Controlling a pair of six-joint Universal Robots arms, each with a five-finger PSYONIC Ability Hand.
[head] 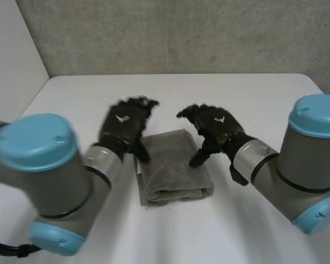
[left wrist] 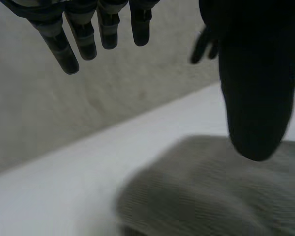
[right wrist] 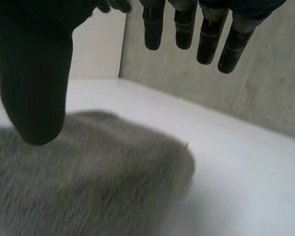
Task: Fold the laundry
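Observation:
A grey towel [head: 172, 168] lies folded into a small thick rectangle in the middle of the white table [head: 247, 104]. My left hand [head: 125, 124] hovers at the towel's left far corner, fingers relaxed and holding nothing. My right hand [head: 214, 127] hovers at the right far corner, also open. In the left wrist view the towel [left wrist: 211, 191] lies below my thumb [left wrist: 255, 88], with the fingers [left wrist: 83, 34] spread above the table. In the right wrist view the towel [right wrist: 88, 177] sits under my thumb [right wrist: 34, 83], and the fingers [right wrist: 206, 29] hang free of it.
A grey wall [head: 181, 33] rises behind the table's far edge, and a white panel [head: 11, 55] stands at the left. Bare table surrounds the towel on all sides.

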